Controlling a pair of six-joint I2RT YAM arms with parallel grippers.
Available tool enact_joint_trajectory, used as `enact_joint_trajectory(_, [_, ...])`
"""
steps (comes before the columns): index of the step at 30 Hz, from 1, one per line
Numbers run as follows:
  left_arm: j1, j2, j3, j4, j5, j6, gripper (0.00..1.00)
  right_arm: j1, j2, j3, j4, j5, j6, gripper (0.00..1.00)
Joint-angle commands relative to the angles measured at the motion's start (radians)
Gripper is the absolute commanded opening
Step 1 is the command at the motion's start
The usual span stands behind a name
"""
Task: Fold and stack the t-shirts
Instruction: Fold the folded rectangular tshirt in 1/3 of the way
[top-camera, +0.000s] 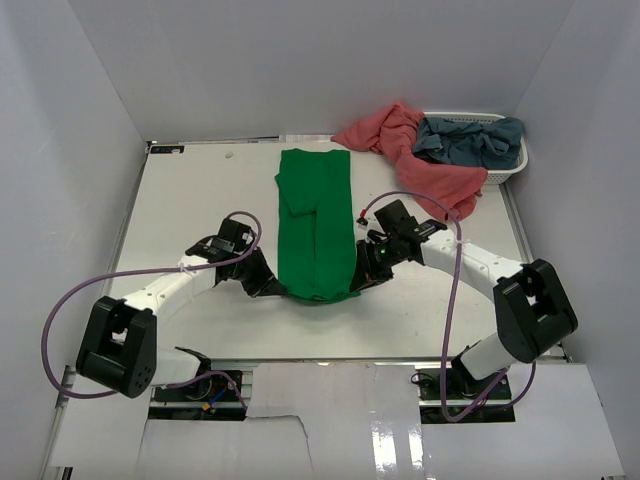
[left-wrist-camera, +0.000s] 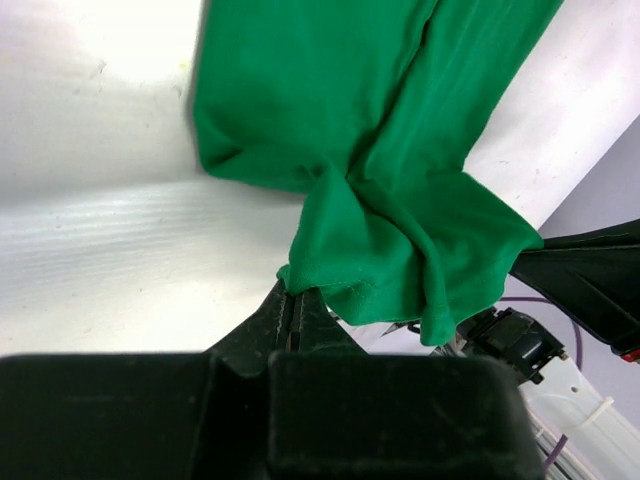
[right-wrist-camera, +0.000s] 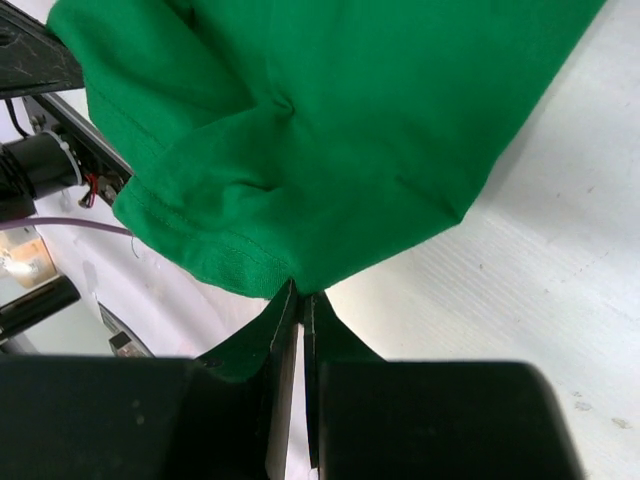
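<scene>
Green shirt (top-camera: 315, 225), a long strip lying near-to-far mid table (top-camera: 200, 200). My left gripper (left-wrist-camera: 295, 305) and right gripper (right-wrist-camera: 300, 297) each pinch a near hem corner. Step: halving fold. Next, I judge: carry both corners evenly to the far end.

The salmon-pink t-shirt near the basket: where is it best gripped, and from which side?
Probably the loose end of the salmon-pink t-shirt that spills onto the table, taken from above on the near side. It lies low and free there; its far part is bunched against the basket and the grey-blue t-shirt. The right gripper, nearest, is shut on the green t-shirt.
</scene>
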Motion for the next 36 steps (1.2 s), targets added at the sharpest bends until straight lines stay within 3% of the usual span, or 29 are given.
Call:
enact_joint_trajectory(1, [0.03,0.007,0.062,0.035,0.004,0.023,0.0,-0.015,0.017,0.07,-0.006,0.014,-0.027,0.08])
enact_joint_trajectory(12, [0.128,0.135,0.237,-0.007,0.031,0.099,0.0,-0.052,0.123,0.225,-0.027,0.021,-0.06,0.08])
enact_joint_trajectory(36, [0.167,0.317,0.496,-0.06,0.019,0.152,0.0,-0.092,0.296,0.463,-0.084,0.031,-0.103,0.08])
